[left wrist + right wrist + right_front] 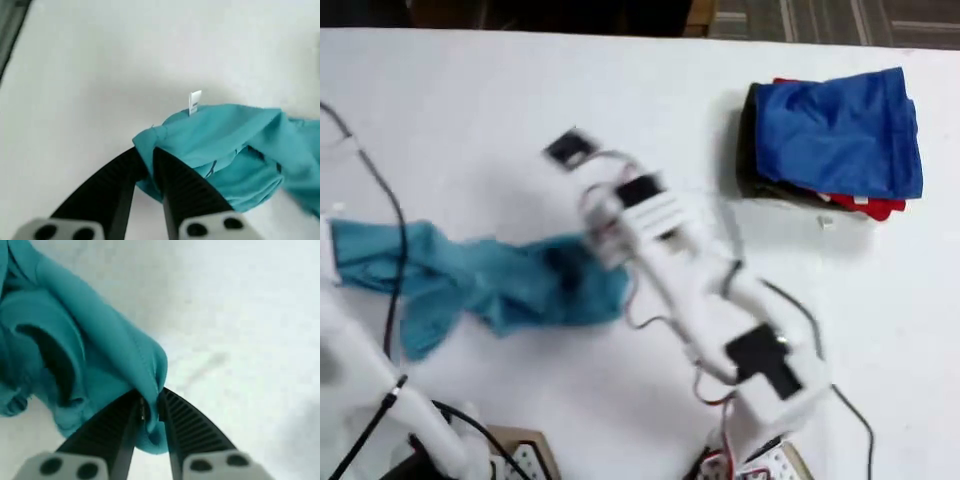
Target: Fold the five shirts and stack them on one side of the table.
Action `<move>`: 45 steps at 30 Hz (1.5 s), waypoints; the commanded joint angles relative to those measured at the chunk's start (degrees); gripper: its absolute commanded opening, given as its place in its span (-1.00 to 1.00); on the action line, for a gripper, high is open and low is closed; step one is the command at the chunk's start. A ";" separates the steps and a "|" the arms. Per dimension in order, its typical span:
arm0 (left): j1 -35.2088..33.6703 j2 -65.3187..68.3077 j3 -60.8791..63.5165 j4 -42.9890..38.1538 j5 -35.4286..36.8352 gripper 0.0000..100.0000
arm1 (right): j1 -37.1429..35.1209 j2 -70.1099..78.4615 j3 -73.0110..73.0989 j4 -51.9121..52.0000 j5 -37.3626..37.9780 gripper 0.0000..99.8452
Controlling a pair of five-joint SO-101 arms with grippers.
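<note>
A teal shirt (490,275) hangs bunched and stretched between both arms over the left half of the white table (650,90). My left gripper (148,162) is shut on one edge of the teal shirt (225,145), near a small white label (194,101). My right gripper (150,407) is shut on a fold of the teal shirt (75,350); in the high view this arm (690,280) holds the shirt's right end. A stack of folded shirts (835,135), blue on top with red beneath, lies at the table's far right.
Black cables (390,290) trail across the left of the table near the left arm's base. Boards with wiring (525,455) sit at the front edge by both arm bases. Bare white table lies between the teal shirt and the stack.
</note>
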 commanded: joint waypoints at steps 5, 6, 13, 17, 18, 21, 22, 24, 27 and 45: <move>13.10 -1.23 -7.87 11.43 0.09 -0.95 | 16.92 -10.68 -1.32 1.10 8.62 -0.96; 14.42 -1.23 -9.10 12.92 0.09 -0.95 | 17.89 -10.51 -1.32 1.10 9.14 -0.96; 16.62 -1.14 -1.10 10.81 -0.44 -0.95 | 18.59 -6.81 -1.41 1.01 9.05 -0.91; 11.25 -1.23 8.13 0.62 -0.44 -0.95 | 18.68 -9.45 -1.41 3.21 8.88 -0.67; 9.58 -1.23 10.33 -2.46 -0.44 -0.95 | 18.42 -11.12 -1.41 4.00 8.88 -0.62; 5.71 -1.23 16.04 -9.76 -0.53 -0.95 | 15.52 -16.75 -1.32 6.20 8.88 -0.61; 5.27 -1.23 17.71 -11.16 -0.62 -0.95 | 14.11 -18.77 -1.23 7.16 8.88 -0.62; 5.10 -1.23 20.62 -12.75 -2.37 -0.95 | 10.07 -22.81 -1.05 9.10 8.88 -0.63; 5.01 -1.23 23.52 -14.59 -2.90 -0.95 | 3.56 -25.89 -0.70 12.53 6.15 -0.63; -3.08 -0.79 21.14 -17.85 -3.25 -0.95 | -16.13 -6.29 10.55 5.85 -1.14 -0.54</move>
